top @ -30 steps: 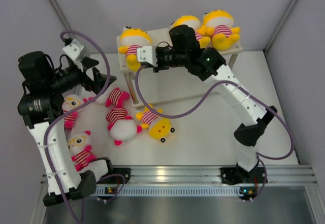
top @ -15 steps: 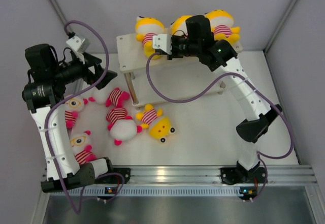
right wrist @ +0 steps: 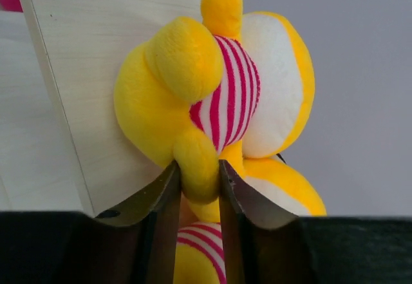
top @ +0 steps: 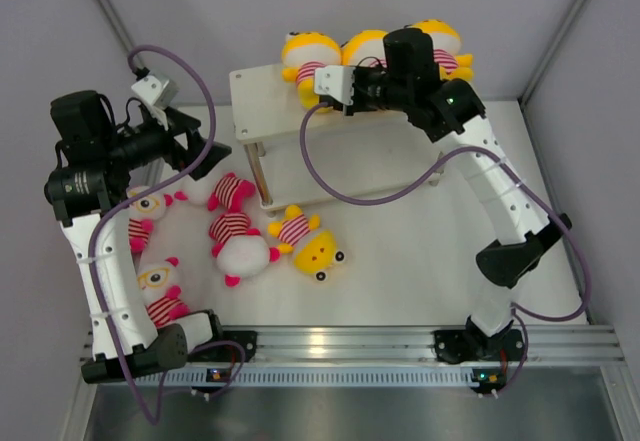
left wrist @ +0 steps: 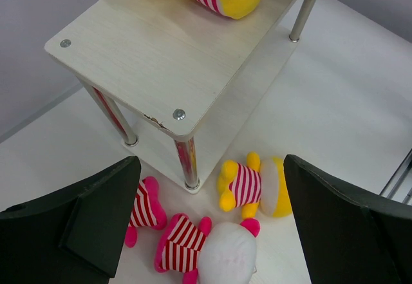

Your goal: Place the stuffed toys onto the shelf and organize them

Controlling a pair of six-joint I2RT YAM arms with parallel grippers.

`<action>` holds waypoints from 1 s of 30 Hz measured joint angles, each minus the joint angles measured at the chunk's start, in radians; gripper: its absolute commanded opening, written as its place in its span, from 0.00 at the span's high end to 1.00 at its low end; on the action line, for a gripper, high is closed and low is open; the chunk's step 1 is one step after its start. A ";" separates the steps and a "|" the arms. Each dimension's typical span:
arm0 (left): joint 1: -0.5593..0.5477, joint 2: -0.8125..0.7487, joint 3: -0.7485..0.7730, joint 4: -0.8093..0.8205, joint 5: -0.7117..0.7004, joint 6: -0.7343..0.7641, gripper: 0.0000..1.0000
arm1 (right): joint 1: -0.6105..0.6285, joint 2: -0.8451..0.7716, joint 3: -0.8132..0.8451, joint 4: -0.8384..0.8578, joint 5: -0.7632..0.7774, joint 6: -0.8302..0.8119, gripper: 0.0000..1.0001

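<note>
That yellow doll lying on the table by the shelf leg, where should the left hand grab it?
Take the yellow doll by its striped torso, coming straight down from above. It lies flat, and the torso is its narrowest part; the round head looks too wide. Watch the pink doll lying close beside it.

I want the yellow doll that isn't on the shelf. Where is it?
From above, the yellow doll lies on the table before the left end of the shelf, right of a pink doll.

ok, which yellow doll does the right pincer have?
The leftmost yellow doll on the shelf top, one limb pinched in the right pincer; its two neighbours lie free.
</note>
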 measured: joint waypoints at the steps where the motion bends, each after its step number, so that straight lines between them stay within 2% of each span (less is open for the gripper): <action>1: 0.000 -0.004 -0.004 0.000 0.000 0.001 0.01 | 0.000 -0.002 0.000 0.000 0.000 0.002 0.57; 3: 0.000 -0.011 -0.014 0.000 0.000 0.002 0.01 | 0.000 -0.012 -0.002 0.002 -0.004 0.006 0.52; 7: 0.000 -0.029 -0.050 0.005 -0.003 0.005 0.01 | 0.000 -0.039 -0.006 0.002 -0.017 0.017 0.34; 8: 0.000 -0.034 -0.064 0.005 -0.008 0.005 0.01 | 0.001 -0.048 -0.006 0.003 -0.019 0.021 0.21; 10: 0.000 -0.042 -0.095 0.007 -0.024 0.005 0.01 | 0.006 -0.074 -0.014 0.004 -0.019 0.029 0.06; 13: 0.000 -0.071 -0.180 0.019 -0.075 0.011 0.01 | 0.017 -0.121 -0.039 0.015 -0.018 0.034 0.01; 14: 0.000 -0.084 -0.217 0.021 -0.094 0.016 0.05 | 0.022 -0.144 -0.056 0.024 -0.018 0.036 0.01; 18: -0.005 -0.154 -0.388 0.024 -0.162 0.043 0.10 | 0.049 -0.257 -0.158 0.090 -0.020 0.083 0.01; 22: -0.098 -0.253 -0.568 0.026 -0.247 0.094 0.10 | 0.090 -0.392 -0.340 0.208 -0.013 0.185 0.01; 26: -0.218 -0.289 -0.711 0.018 -0.343 0.165 0.12 | 0.188 -0.500 -0.518 0.344 0.086 0.369 0.01; 30: -0.244 -0.236 -0.764 0.018 -0.401 0.194 0.12 | 0.325 -0.575 -0.745 0.492 0.203 0.635 0.02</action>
